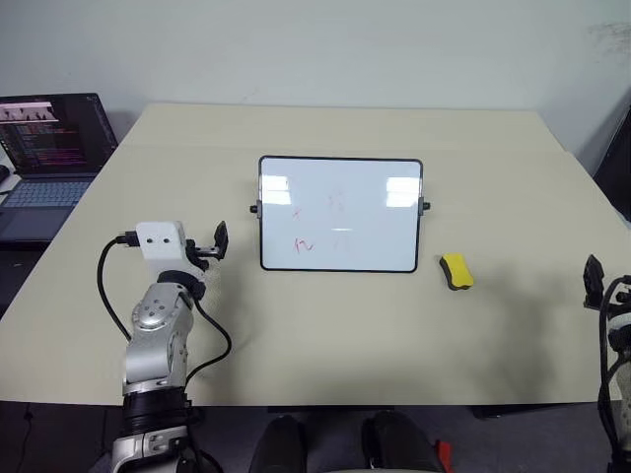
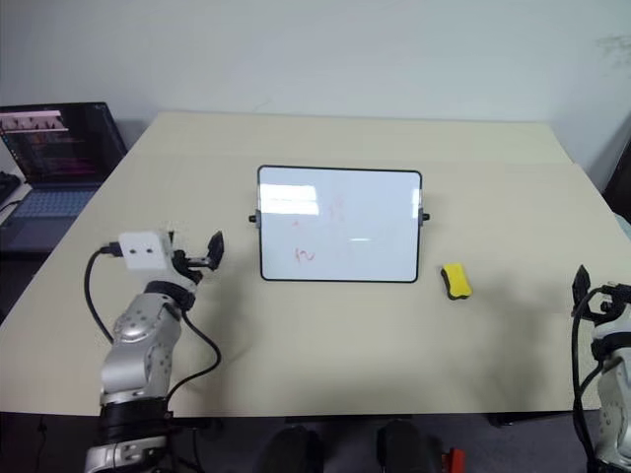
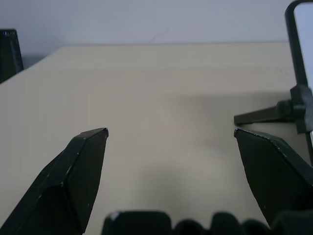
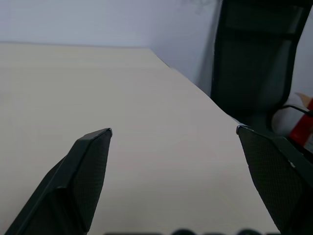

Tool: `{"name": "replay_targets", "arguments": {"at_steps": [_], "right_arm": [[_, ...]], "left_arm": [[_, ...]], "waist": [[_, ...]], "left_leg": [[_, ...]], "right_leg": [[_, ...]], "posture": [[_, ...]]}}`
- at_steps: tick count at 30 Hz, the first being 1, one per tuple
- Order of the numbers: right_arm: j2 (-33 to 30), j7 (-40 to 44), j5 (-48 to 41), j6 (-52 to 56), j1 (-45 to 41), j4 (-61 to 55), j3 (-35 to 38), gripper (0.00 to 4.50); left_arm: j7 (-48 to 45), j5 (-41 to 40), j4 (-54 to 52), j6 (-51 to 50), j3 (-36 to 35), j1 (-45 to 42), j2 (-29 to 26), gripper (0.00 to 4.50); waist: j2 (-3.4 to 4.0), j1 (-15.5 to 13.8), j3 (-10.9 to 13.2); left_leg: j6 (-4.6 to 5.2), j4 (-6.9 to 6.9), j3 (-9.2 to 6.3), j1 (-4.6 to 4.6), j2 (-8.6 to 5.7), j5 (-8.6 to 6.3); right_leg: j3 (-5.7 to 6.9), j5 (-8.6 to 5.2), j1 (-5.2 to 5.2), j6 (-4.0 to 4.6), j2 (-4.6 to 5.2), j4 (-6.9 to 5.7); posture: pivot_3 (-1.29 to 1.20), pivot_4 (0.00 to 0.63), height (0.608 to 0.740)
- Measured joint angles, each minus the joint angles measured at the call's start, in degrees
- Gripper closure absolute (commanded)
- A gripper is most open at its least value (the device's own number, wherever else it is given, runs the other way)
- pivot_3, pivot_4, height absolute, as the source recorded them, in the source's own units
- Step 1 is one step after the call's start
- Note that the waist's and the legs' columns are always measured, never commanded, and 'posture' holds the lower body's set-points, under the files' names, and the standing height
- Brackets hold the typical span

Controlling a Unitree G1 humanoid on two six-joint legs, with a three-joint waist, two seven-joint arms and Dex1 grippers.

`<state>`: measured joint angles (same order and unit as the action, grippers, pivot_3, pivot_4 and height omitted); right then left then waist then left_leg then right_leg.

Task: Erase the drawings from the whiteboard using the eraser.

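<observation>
From the head camera, a wide beige table (image 1: 325, 335) stands against a plain pale wall. The whiteboard (image 1: 340, 214) stands near the table's middle, propped on small side knobs, with faint red drawings (image 1: 304, 243) on its glossy face. The yellow eraser (image 1: 455, 271) lies on the table just right of the whiteboard, not touching it. A dark laptop (image 1: 49, 158) with a lit screen sits beyond the table edge, well left of the whiteboard. The left gripper (image 1: 219, 241) hovers left of the whiteboard; the right gripper (image 1: 593, 281) is well right of the eraser. In the left wrist view, the left gripper's fingers (image 3: 78, 171) are spread wide and hold nothing, with the whiteboard's frame and foot beside them. In the right wrist view, the right gripper's fingers (image 4: 83, 171) also gape empty over bare table, a dark chair (image 4: 254, 63) beyond the edge.
</observation>
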<state>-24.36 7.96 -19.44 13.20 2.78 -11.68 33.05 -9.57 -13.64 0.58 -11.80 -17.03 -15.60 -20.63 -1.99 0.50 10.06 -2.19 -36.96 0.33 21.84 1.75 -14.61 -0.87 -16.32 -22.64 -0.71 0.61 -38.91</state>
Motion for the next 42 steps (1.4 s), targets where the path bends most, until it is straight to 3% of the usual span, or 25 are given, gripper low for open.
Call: {"name": "replay_targets", "arguments": {"at_steps": [4, 7, 14, 20, 25, 32, 42], "right_arm": [[0.8, 0.6, -2.1, 2.8, 0.2, -5.9, -2.5, 0.06], [0.8, 1.9, -4.4, 6.0, 1.7, -12.4, -4.5, 0.06], [-2.8, 6.9, -10.0, 13.8, 6.3, -22.3, -6.6, 0.06], [-8.5, 6.9, -15.2, 23.9, 7.6, -30.4, -7.1, 0.06], [-8.3, -0.7, -21.3, 37.9, 3.2, -33.2, -7.7, 0.06], [1.7, -13.8, -23.1, 50.2, -11.9, -26.5, -13.3, 0.06], [0.4, -12.4, -14.5, 49.8, -17.3, -14.9, -19.3, 0.06]], "left_arm": [[-2.5, -2.9, -0.9, 0.9, -4.4, -4.8, -5.2, 0.0], [-11.8, -9.0, -4.6, -3.0, -2.9, -8.4, -9.7, 0.0], [-32.9, -20.3, -10.2, -18.2, 9.9, -11.2, -15.5, 0.0], [-51.6, -20.0, -10.7, -18.3, 21.5, -16.4, -19.3, 0.0], [-60.7, -13.2, -5.2, -11.9, 29.6, -20.7, -18.2, 0.0], [-62.6, -7.0, 3.4, -5.0, 32.7, -25.1, -11.8, 0.0], [-62.7, -4.7, 5.0, -3.9, 32.9, -25.6, -8.2, 0.0]], "waist": [[0.01, -0.1, 0.0], [0.01, -0.4, 0.0], [0.0, -0.1, 0.0], [0.07, 0.5, 0.0], [0.06, 0.9, 0.0], [0.05, 1.1, 0.0], [0.05, 1.1, 0.0]], "left_leg": [[0.0, 0.0, -0.03, 0.04, 0.02, 0.0], [-0.01, -0.01, -0.01, 0.09, -0.12, 0.0], [0.0, 0.0, -0.04, 0.06, -0.09, -0.01], [0.0, 0.0, -0.04, 0.04, -0.05, -0.01], [0.02, -0.02, 0.0, 0.05, -0.07, -0.01], [0.03, -0.07, -0.01, 0.63, -0.07, 0.0], [0.16, -0.07, -0.06, 1.06, -0.07, -0.07]], "right_leg": [[0.03, 0.0, -0.02, 0.01, -0.03, 0.02], [0.05, -0.01, 0.0, -0.01, -0.04, 0.04], [0.05, -0.06, 0.02, -0.09, -0.14, 0.06], [0.01, -0.08, 0.0, -0.05, -0.33, 0.03], [-0.07, -0.08, 0.0, -0.06, -0.32, 0.04], [-0.09, -0.07, -0.56, -0.05, -0.37, -0.02], [-0.03, 0.08, -0.89, 0.21, -0.36, 0.06]], "posture": [[0.0, 0.15, 0.74], [0.0, 0.15, 0.74], [0.0, 0.15, 0.74], [0.0, 0.15, 0.74], [0.0, 0.15, 0.74], [0.0, 0.15, 0.74], [0.0, 0.15, 0.74]]}}
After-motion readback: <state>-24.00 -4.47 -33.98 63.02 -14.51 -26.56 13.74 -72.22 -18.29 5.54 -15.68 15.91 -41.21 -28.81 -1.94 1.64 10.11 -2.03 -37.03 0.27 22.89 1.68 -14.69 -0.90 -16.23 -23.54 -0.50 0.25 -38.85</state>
